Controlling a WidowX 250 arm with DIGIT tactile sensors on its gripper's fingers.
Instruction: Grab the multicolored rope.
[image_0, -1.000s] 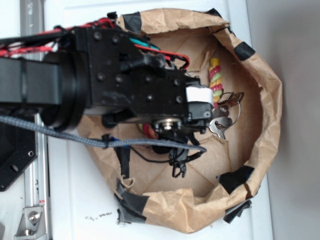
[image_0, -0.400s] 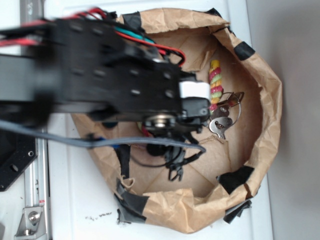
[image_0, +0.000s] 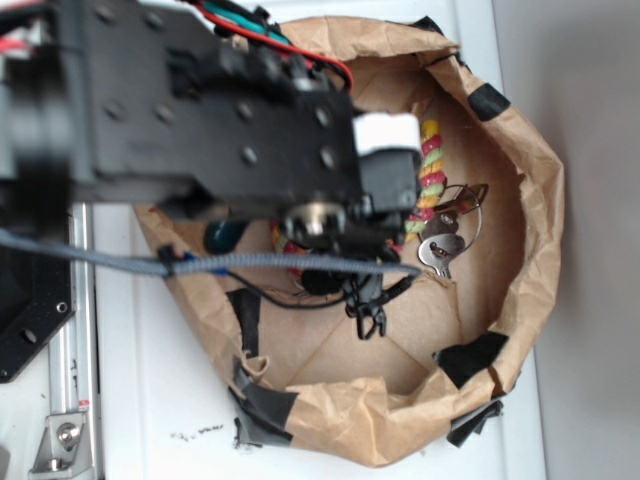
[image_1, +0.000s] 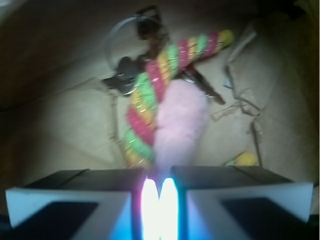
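Observation:
The multicolored rope (image_1: 150, 95), twisted yellow, red-pink and light green, runs from its yellow tip at upper right down to the jaws. In the exterior view one stretch of it (image_0: 431, 165) lies inside the paper bag. Another bit (image_0: 282, 240) shows under my arm. My gripper (image_1: 160, 200) is shut, its jaws almost touching, and the rope's near end and a pale pink toy (image_1: 180, 120) both reach the gap. The rope end seems pinched. My arm (image_0: 220, 120) hides the fingers in the exterior view.
A brown paper bag (image_0: 540, 200) with black tape walls the work area. A key ring with keys (image_0: 445, 240) lies against the rope, and it also shows in the wrist view (image_1: 125, 70). A dark green capsule (image_0: 222, 237) peeks out at the left. A small yellow piece (image_1: 245, 159) lies on the right.
My arm has risen towards the exterior camera and shifted up and left in that view. The rope bit under it moved along. The rope's far end by the keys stayed put.

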